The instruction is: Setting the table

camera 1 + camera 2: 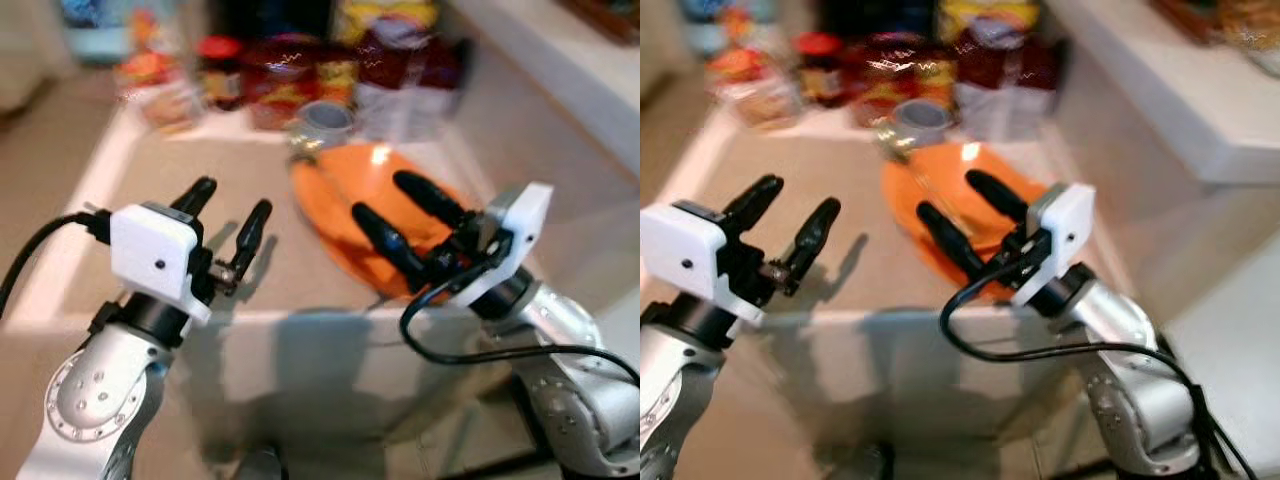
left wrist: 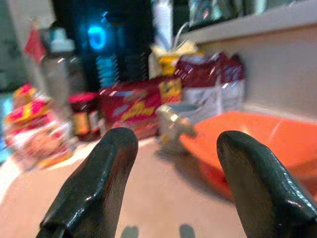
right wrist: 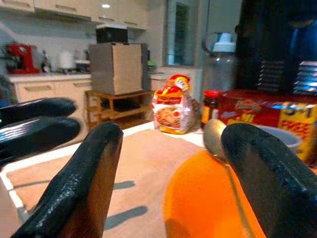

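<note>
Hovering: right gripper (image 1: 400,212) spread above orange plate (image 1: 345,200).

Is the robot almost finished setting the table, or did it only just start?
Looks like an early stage. Already there: an orange plate on the table with a spoon lying across it, and a grey cup behind. In hand: nothing; the left gripper and right gripper are both open, the right above the plate. Left: probably arranging these; the food packets remain at the back.
</note>
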Motion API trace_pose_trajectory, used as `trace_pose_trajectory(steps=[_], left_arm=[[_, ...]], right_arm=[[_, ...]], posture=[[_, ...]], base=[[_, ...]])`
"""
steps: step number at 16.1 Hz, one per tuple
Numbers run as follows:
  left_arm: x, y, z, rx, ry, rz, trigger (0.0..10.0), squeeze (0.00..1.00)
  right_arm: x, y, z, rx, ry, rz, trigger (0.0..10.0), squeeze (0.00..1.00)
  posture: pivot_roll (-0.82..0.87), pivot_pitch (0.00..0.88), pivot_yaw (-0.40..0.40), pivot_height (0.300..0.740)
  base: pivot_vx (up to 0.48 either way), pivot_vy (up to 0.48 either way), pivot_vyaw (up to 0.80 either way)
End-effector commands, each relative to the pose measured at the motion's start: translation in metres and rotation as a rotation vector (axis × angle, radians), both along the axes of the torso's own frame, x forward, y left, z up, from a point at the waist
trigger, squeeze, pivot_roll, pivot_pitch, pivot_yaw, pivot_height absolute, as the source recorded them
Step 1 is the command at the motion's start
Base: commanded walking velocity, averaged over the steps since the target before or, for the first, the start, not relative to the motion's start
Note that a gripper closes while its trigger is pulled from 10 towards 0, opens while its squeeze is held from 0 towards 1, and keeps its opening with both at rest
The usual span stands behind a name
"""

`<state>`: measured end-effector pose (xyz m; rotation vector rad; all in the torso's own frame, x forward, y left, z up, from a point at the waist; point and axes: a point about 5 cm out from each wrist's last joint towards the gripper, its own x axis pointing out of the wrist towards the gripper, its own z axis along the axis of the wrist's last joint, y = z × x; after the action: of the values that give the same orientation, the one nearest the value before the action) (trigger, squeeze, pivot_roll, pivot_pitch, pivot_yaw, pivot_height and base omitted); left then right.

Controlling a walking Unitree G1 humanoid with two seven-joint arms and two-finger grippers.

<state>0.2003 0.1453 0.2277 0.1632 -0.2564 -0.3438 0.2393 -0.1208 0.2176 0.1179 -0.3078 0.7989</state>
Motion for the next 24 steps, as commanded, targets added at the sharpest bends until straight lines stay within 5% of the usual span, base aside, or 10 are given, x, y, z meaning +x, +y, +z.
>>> trace_pose_trajectory(steps=[1, 8, 13, 14, 17, 20, 24], left_arm=[[0.004, -0.002, 0.003, 0.008, 0.005, -0.023, 10.0, 0.0], [0.044, -0.022, 0.0, 0.043, 0.084, -0.107, 10.0, 0.0], [0.068, -0.027, -0.005, 0.101, 0.151, -0.123, 10.0, 0.0], [0.068, -0.031, -0.005, 0.098, 0.141, -0.151, 10.0, 0.0], [0.061, -0.036, 0.001, 0.051, 0.141, -0.245, 10.0, 0.0], [0.05, -0.044, -0.002, 0.114, 0.187, -0.39, 10.0, 0.0], [0.041, -0.046, -0.005, 0.146, 0.222, -0.451, 10.0, 0.0]], right_arm=[[0.003, -0.004, 0.012, 0.029, -0.024, -0.022, 10.0, 0.0], [0.011, -0.046, 0.017, -0.04, 0.012, -0.366, 10.0, 0.0], [0.039, -0.087, 0.025, -0.21, 0.213, -0.6, 10.0, 0.0], [0.055, -0.1, 0.027, -0.269, 0.219, -0.606, 10.0, 0.92], [0.081, -0.109, 0.038, -0.246, 0.26, -0.538, 10.0, 1.0], [0.118, -0.124, 0.028, -0.32, 0.404, -0.348, 10.0, 1.0], [0.123, -0.144, 0.018, -0.442, 0.498, -0.28, 10.0, 1.0]], posture=[[0.13, 0.049, -0.082, 0.74], [0.05, 0.045, 0.017, 0.74], [0.02, 0.039, -0.007, 0.74], [0.02, 0.035, -0.032, 0.74], [0.03, 0.028, -0.051, 0.74], [0.05, 0.012, -0.083, 0.74], [0.07, 0.005, -0.113, 0.74]], base=[[0.0, 0.0, 0.8], [0.0, 0.0, 0.8], [0.0, 0.0, 0.0], [0.0, 0.0, 0.0], [0.0, 0.0, 0.0], [0.0, 0.0, 0.0], [0.0, 0.0, 0.0]])
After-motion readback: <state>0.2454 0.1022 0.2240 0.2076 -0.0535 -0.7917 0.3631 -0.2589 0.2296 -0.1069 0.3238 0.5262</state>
